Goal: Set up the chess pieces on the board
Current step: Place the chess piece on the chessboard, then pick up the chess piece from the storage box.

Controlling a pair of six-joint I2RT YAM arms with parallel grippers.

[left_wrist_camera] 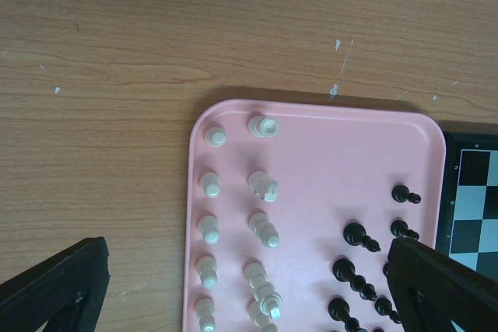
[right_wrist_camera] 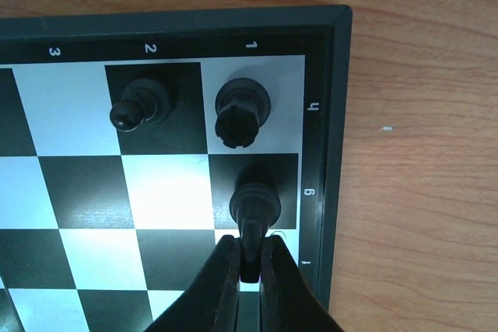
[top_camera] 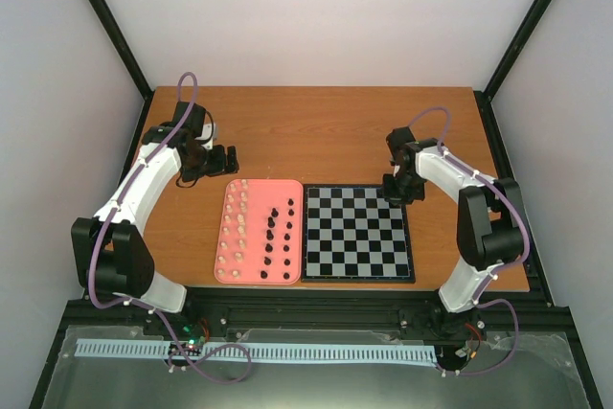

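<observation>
The board (top_camera: 356,237) lies at the table's front right, the pink tray (top_camera: 263,182) to its left. My right gripper (right_wrist_camera: 249,266) is shut on the top of a black chess piece (right_wrist_camera: 254,207), whose base is on a dark square in the board's edge row. Two more black pieces stand beyond it: a broad one (right_wrist_camera: 241,110) on the corner square and a pawn (right_wrist_camera: 140,106) beside that. My left gripper (left_wrist_camera: 249,293) hangs open above the tray (left_wrist_camera: 342,153), holding nothing, its fingers (left_wrist_camera: 54,289) wide apart. Below it are cream-white pieces (left_wrist_camera: 264,227) and black pieces (left_wrist_camera: 359,235).
The tray touches the board's left edge (left_wrist_camera: 475,192). Bare wooden table (top_camera: 316,131) stretches behind both, and white walls with black frame posts close in the sides and back. My right arm (top_camera: 450,174) reaches over the board's far right corner.
</observation>
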